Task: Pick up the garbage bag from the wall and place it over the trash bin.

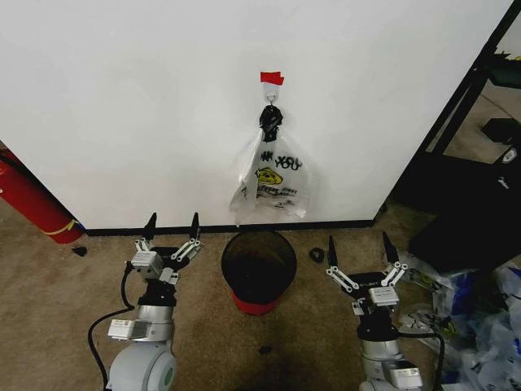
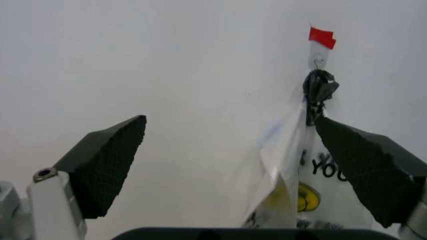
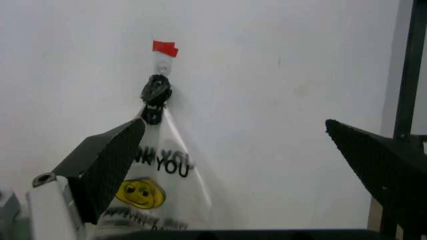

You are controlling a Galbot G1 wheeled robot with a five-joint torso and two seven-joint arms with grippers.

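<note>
You are facing the plain white wall (image 1: 122, 106) with its black baseboard, and everything else is easiest placed from the small round black mesh trash bin (image 1: 259, 269) with the red base, standing on the carpet just in front of that baseboard. Directly above the bin hangs the bag on the wall: a thin white plastic bag (image 1: 273, 183) printed "THANK YOU" with a yellow smiley, its black-tied neck caught on a small hook (image 1: 272, 99) under a scrap of red tape (image 1: 272, 77). (It is not a see-through blue-patched bag, so treat this one as the garbage bag to fetch.) Its lower edge ends a little above the bin's rim.

Left of the bin, the left gripper (image 1: 172, 230) is raised with jaws spread wide, holding nothing. Right of the bin, the right gripper (image 1: 359, 249) is likewise wide open and empty.

Likely trouble from here: the film is limp and slippery, so a pinch low on the bag may slide off. Pulling outward rather than lifting may tear the neck or yank the hook. An arm swinging in low could knock the light bin over.
</note>
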